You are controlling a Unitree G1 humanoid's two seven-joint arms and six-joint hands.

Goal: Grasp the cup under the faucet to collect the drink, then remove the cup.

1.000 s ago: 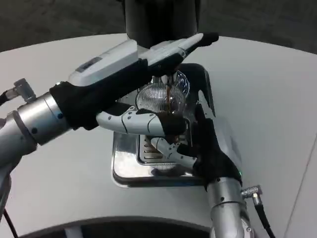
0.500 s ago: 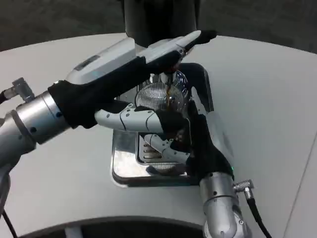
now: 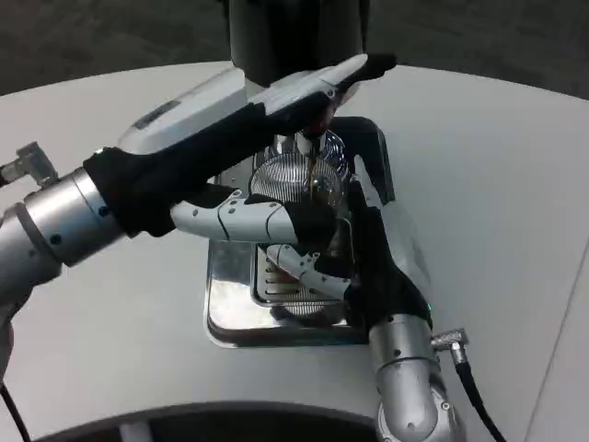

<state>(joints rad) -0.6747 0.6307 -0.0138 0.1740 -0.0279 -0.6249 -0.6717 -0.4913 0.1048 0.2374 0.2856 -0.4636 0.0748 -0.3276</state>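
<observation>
Now my right hand [image 3: 363,262] is open beside the ribbed clear cup [image 3: 294,184] under the faucet [image 3: 308,143], over the shiny steel tray [image 3: 230,313]. My left hand [image 3: 248,115] reaches flat over the cup, fingers extended together.

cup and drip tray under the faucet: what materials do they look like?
Cup: looks like clear ribbed glass or plastic; fine ridges show and the dark drink is visible through it. Can't tell which.
Drip tray: likely polished stainless steel; mirror-bright rim with reflections, slotted grate in the middle.
</observation>
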